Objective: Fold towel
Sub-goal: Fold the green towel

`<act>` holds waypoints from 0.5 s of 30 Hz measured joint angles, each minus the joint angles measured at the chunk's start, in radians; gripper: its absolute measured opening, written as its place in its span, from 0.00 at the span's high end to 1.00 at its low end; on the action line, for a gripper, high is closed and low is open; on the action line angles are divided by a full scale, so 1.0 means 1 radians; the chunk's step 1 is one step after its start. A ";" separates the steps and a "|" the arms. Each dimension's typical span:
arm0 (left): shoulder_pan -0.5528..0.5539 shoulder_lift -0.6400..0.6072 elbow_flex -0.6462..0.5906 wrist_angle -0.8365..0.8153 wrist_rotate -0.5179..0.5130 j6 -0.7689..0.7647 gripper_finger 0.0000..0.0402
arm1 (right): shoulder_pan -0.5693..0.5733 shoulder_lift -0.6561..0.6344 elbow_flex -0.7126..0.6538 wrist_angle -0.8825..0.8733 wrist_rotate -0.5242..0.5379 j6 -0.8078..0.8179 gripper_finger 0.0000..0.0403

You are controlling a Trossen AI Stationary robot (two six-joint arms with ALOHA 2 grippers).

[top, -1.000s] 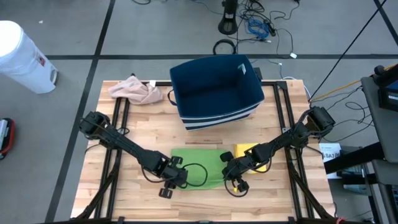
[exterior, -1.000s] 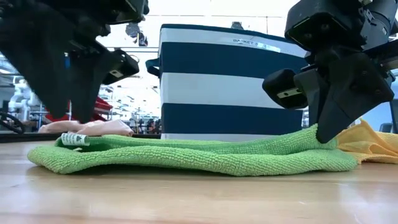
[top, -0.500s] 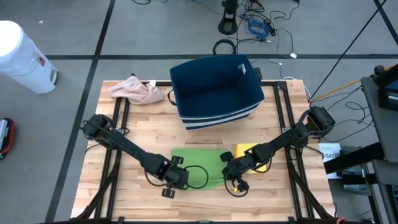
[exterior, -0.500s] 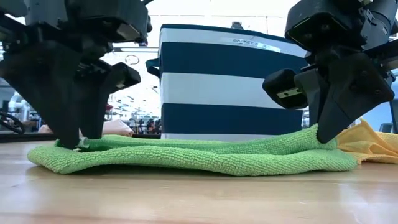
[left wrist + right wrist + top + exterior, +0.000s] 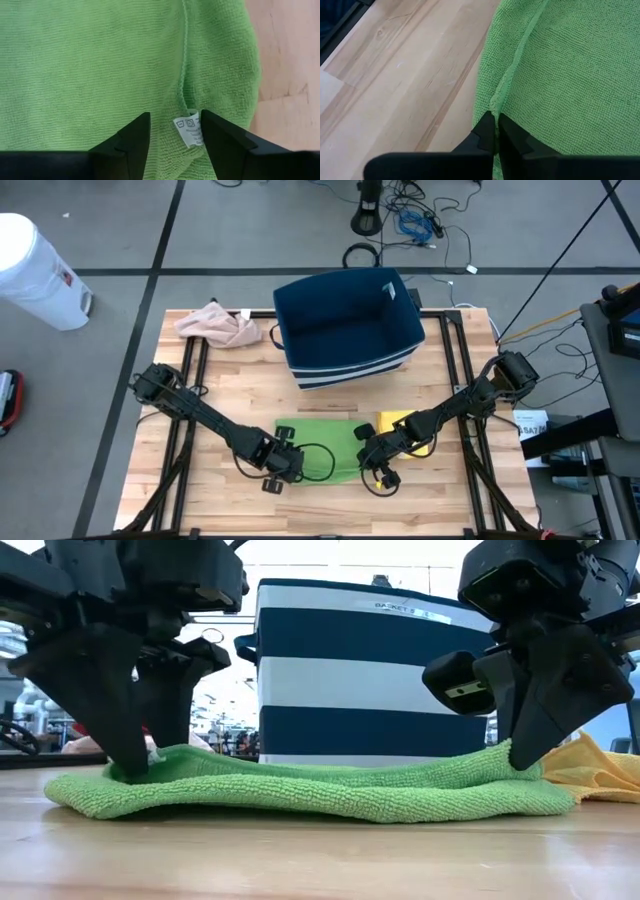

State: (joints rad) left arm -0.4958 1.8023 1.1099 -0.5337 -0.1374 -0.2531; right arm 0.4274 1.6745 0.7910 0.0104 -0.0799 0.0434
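A green towel (image 5: pixel 325 442) lies folded in layers on the wooden table (image 5: pixel 230 395), near its front edge. My left gripper (image 5: pixel 173 120) stands open at the towel's left end, pointing steeply down. Its two fingers are on either side of a corner with a white label (image 5: pixel 189 131). My right gripper (image 5: pixel 495 124) is shut at the towel's right end (image 5: pixel 520 762), slanting down. My left gripper comes from above, and its open fingertips (image 5: pixel 128 768) stand on the towel's upper layer at the left end. Nothing is pinched, and the towel lies on the table beneath them. My right gripper pinches the towel's stitched edge (image 5: pixel 506 82) between its two fingertips at the right end. The fingers slant down from the table's right. That end rises slightly to the tips; the rest lies slack on the table.
A navy and white striped basket (image 5: pixel 345 325) stands open behind the towel. A yellow cloth (image 5: pixel 400 423) lies just right of the towel, under my right arm. A pink cloth (image 5: pixel 218 325) is at the far left. A white bin (image 5: pixel 35 270) stands off the table.
My left gripper has come down onto the towel's left end, tipped steeper, and opened wider. The upper layer there now bulges up beside the fingers, which hide most of the label in the low view. My right gripper has kept still.
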 joint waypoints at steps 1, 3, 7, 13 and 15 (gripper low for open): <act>0.000 0.000 0.000 -0.007 -0.008 0.000 0.57 | 0.000 0.000 0.000 0.000 0.000 0.000 1.00; 0.000 0.000 0.000 -0.023 -0.029 0.000 0.59 | 0.000 0.000 0.000 0.000 0.000 0.000 1.00; 0.000 0.000 0.000 -0.077 -0.054 0.001 0.69 | 0.000 0.000 0.000 0.000 0.000 0.000 1.00; 0.000 0.000 0.000 -0.091 -0.073 0.031 0.91 | 0.000 0.000 0.000 0.000 0.000 0.000 1.00; 0.000 0.000 0.000 -0.092 -0.078 0.040 0.97 | 0.000 0.000 0.000 0.000 0.000 -0.004 1.00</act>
State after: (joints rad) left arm -0.4957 1.8019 1.1099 -0.6254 -0.2154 -0.2132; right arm 0.4274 1.6745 0.7910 0.0109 -0.0797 0.0395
